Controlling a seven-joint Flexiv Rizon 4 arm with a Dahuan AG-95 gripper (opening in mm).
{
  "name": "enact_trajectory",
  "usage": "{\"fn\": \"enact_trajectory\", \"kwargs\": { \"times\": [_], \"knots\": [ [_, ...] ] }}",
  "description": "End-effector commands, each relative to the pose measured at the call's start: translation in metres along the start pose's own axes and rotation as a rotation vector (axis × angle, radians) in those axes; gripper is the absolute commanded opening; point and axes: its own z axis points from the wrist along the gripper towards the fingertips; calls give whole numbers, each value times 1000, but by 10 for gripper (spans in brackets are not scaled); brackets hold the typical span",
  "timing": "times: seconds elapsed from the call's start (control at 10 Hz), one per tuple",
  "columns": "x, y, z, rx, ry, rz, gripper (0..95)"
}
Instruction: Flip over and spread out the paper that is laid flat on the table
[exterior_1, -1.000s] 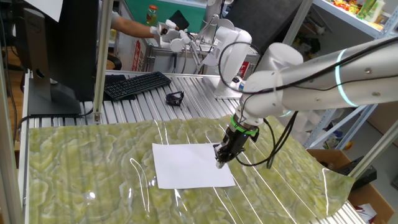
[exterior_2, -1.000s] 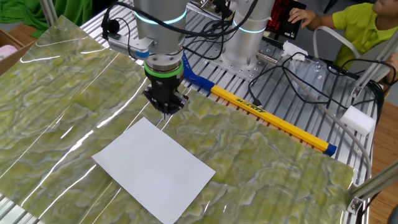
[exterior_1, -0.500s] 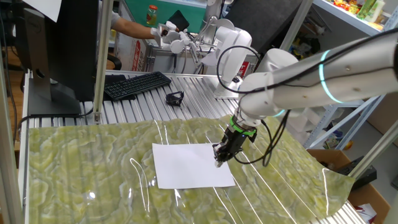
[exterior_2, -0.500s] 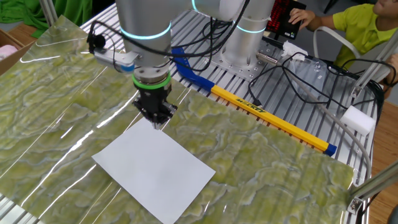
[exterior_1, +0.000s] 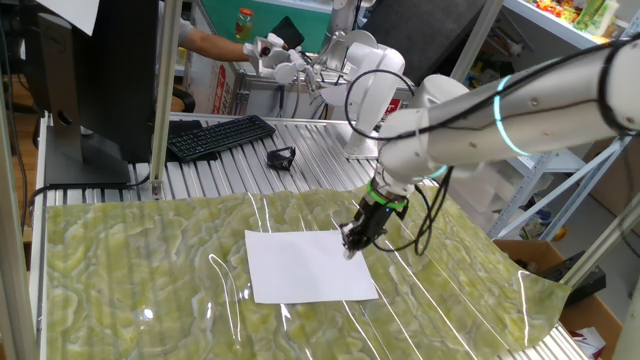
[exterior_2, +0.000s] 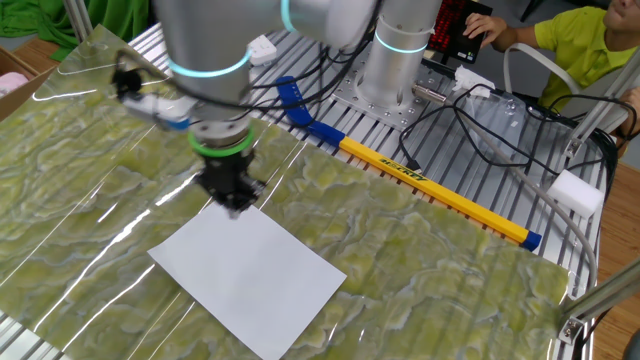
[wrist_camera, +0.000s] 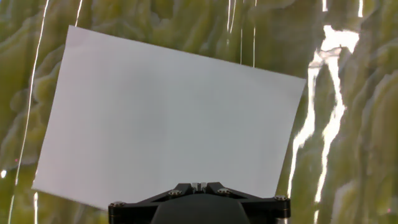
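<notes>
Over the far edge of the thin white rectangular sheet of paper, our black two-finger gripper had slid sideways along that edge within the last second, from just past one corner to a spot above the sheet's border. We kept its tips well above the glossy green-yellow marbled table. We held the jaws closed. The paper lay flat and unmoved, nearly filling the hand view. We judged the flip not yet begun, with the gripper being lined up for an edge grasp.
</notes>
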Motion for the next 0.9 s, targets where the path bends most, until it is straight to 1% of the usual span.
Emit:
{"fn": "enact_trajectory", "kwargs": {
  "times": [0.1, 0.2, 0.3, 0.4, 0.9],
  "knots": [
    [-12, -11, 3, -2, 1, -12, 0],
    [-18, -15, -1, 1, 15, -14, 0],
    [-23, -15, -6, -8, 11, -12, 0],
    [-25, -17, -8, -4, 13, -16, 0],
    [-26, -16, -9, -2, 10, -9, 0]
  ]
}}
